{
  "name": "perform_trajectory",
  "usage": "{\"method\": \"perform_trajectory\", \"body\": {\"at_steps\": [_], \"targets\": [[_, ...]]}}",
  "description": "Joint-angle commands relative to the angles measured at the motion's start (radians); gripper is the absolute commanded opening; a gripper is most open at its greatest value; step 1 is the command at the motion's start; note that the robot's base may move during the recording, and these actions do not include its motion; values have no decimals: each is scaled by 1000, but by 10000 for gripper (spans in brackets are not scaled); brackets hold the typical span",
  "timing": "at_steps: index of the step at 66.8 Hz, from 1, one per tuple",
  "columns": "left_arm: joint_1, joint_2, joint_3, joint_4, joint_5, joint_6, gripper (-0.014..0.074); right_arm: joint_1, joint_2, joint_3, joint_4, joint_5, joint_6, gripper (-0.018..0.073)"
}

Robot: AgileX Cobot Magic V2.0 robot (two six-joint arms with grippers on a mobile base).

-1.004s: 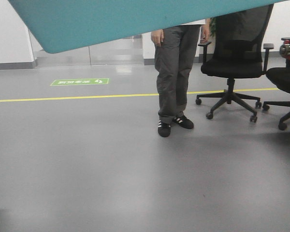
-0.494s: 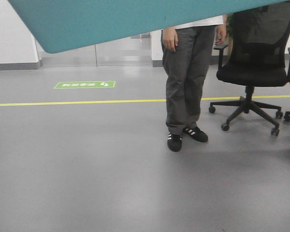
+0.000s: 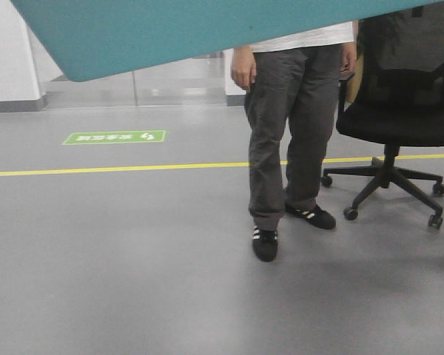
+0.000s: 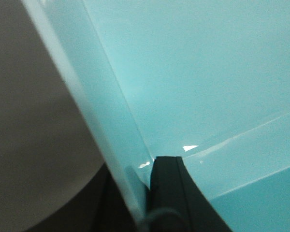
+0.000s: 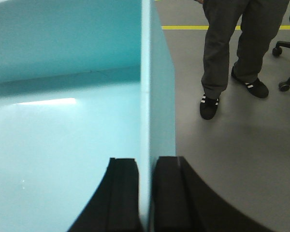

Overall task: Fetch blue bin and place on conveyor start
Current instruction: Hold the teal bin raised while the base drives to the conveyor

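The blue bin point(image 3: 192, 29), a pale turquoise tub, is held up off the floor, and its underside fills the top of the front view. In the left wrist view my left gripper point(image 4: 140, 169) is shut on the bin's side wall point(image 4: 111, 111), one black finger inside and one outside. My right gripper point(image 5: 145, 162) is shut on the opposite wall point(image 5: 157, 96), also with a finger on each side. The bin's inside point(image 5: 63, 121) holds nothing. The conveyor start is out of view.
A person in grey trousers and black shoes point(image 3: 288, 126) stands on the grey floor just ahead, right of centre. A black office chair point(image 3: 403, 103) stands at the right. A yellow floor line point(image 3: 118, 168) and a green floor sign point(image 3: 115, 137) lie further back on the left.
The person and the chair have grown larger and slid lower and to the right, so the view has closed in on them. The bin keeps its place in both grippers.
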Motion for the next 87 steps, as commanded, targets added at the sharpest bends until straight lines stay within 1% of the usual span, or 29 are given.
{"method": "perform_trajectory", "body": {"at_steps": [1,15,28,66,87], "targets": [[-2,-7,2,15,-2,24,-111,1,-18,-10,34,-84,-1,-151],[-2,-7,2,56,-2,24,-111,1,-18,-10,34,-84,-1,-151],[-2,-7,2,131,-2,24,-111,1,-18,-10,34,-90,-1,-151],[-2,-7,2,466,-2,24,-111,1,-18,-10,34,-91,-1,-151],[-2,-7,2,617,-2,24,-111,1,-18,-10,34,-91,-1,-151]]}}
